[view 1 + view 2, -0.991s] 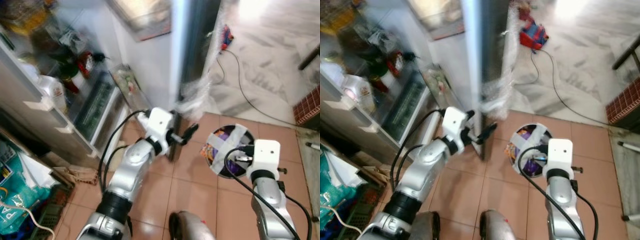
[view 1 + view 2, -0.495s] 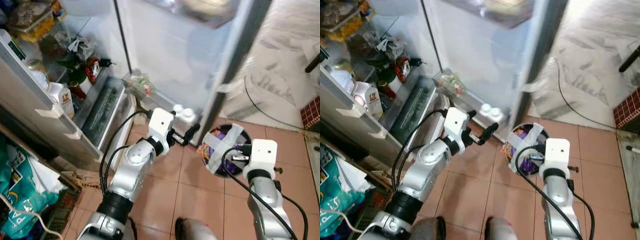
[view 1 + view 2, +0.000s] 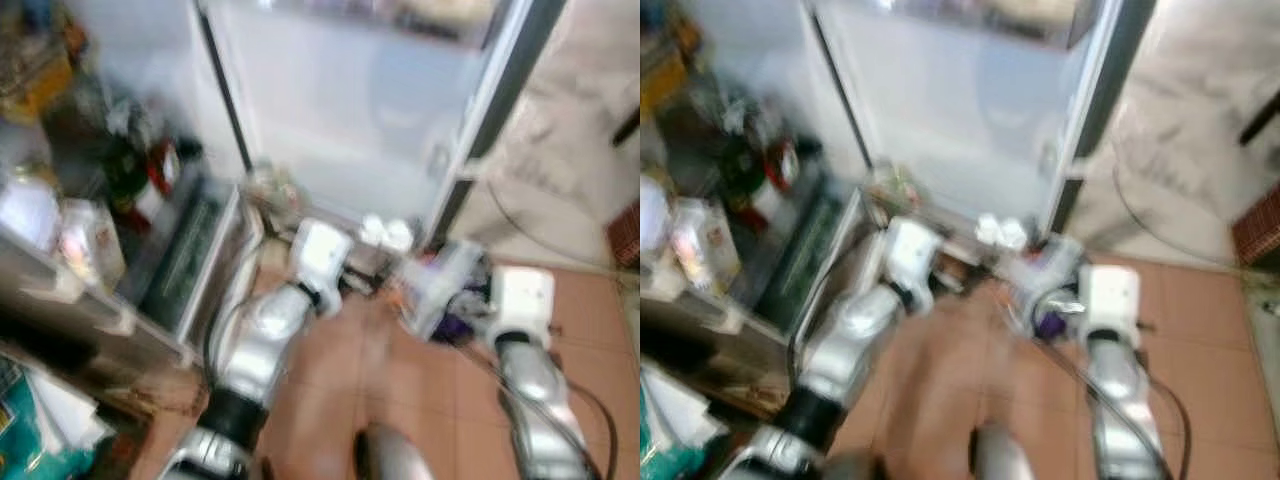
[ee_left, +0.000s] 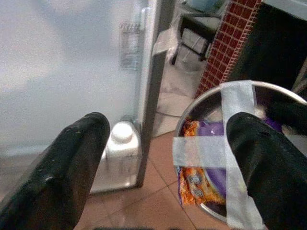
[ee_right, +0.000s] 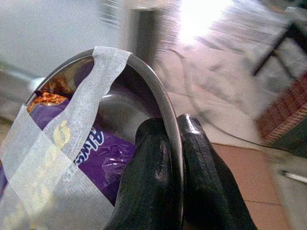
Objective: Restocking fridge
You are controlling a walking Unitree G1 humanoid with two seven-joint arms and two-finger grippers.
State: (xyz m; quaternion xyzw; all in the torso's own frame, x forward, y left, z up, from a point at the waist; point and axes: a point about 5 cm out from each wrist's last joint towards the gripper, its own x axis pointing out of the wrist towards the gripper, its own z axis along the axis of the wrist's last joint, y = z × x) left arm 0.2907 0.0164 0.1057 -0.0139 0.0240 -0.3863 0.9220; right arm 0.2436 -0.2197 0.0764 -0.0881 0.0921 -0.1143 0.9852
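Observation:
The open fridge (image 3: 120,170) fills the left, its door (image 3: 350,110) swung wide across the middle. My right gripper (image 5: 171,125) is shut on the rim of a steel bowl (image 5: 120,108) crossed by strips of white tape. A purple snack packet (image 5: 96,153) and an orange one (image 4: 192,163) lie in the bowl. The bowl (image 3: 440,290) hangs low, just in front of the door's lower corner. My left gripper (image 4: 168,127) is open beside the door's edge, its fingers wide apart, with nothing between them. White bottles (image 4: 122,139) stand in the door's bottom shelf.
Jars, bottles and a carton crowd the fridge shelves (image 3: 60,230) above a pulled-out drawer (image 3: 185,250). A teal bag (image 3: 30,440) lies at the lower left. Terracotta tiles run underfoot and pale marble floor (image 3: 570,170) lies to the right. A red-brick tiled block (image 4: 230,43) stands nearby.
The fridge door has swung from edge-on to wide open, showing its inner face. The head views have shifted and blurred. The bowl stays in my right gripper, now closer to the door.

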